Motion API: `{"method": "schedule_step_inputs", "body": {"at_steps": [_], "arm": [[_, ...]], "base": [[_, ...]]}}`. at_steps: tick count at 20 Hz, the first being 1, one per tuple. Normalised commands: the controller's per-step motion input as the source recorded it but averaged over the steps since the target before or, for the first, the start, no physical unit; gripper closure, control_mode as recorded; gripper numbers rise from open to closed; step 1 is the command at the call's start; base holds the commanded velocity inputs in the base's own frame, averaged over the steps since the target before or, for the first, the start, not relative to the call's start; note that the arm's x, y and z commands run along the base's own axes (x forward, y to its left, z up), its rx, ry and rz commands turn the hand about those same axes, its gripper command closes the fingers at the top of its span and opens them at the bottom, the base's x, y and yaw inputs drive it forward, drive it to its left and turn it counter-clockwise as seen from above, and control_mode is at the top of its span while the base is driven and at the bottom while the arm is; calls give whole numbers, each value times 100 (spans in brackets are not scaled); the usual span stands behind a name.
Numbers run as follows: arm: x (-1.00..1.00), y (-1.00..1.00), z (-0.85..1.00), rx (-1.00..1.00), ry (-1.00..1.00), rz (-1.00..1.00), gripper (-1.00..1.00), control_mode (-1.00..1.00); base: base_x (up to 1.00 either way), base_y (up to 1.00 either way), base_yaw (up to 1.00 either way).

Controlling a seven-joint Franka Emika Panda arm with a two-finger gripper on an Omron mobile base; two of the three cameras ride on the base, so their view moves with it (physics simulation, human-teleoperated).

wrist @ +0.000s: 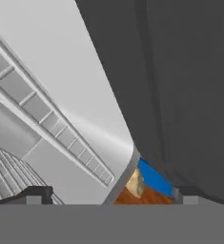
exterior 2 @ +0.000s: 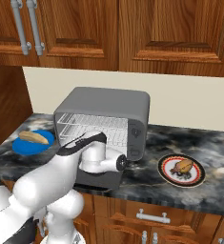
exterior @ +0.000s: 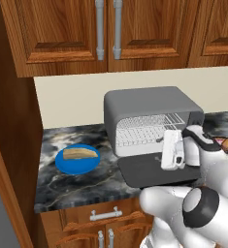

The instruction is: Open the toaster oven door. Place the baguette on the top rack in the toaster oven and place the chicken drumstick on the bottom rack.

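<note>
The toaster oven (exterior: 149, 99) stands on the counter with its door (exterior: 144, 172) folded down flat in front. Inside are the top rack (exterior: 152, 121) and the bottom rack (exterior: 135, 136), both bare. My gripper (exterior: 163, 154) hovers just above the door's right part, pointing left, open with nothing between its fingertips (wrist: 37, 193). In the hand view the dark door (wrist: 180, 86) is on the right. The baguette (exterior: 80, 153) lies on a blue plate (exterior: 76, 164) left of the oven. Right of the oven, the chicken drumstick (exterior 2: 182, 166) rests on a red-rimmed white plate (exterior 2: 180, 178).
Wooden wall cabinets (exterior: 105, 29) hang above the oven. A tall wooden panel (exterior: 13, 126) closes off the counter's left end. Drawers with silver handles (exterior: 105, 214) sit below the marble counter (exterior: 72, 186). My own arm (exterior 2: 61, 176) hides most of the door in the right base view.
</note>
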Motion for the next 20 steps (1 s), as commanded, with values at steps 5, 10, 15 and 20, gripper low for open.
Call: {"method": "schedule_step_inputs", "body": {"at_steps": [5, 10, 15, 20], "arm": [[64, -36, 4, 23, -3, 0, -100, -100], [97, -3, -10, 13, 10, -1, -100, -100], [69, 0, -23, 11, 24, -1, -100, -100], [48, 0, -26, 5, 20, 0, -100, -100]], "base": [[0, 0, 0], [0, 0, 0], [0, 0, 0], [0, 0, 0]]}}
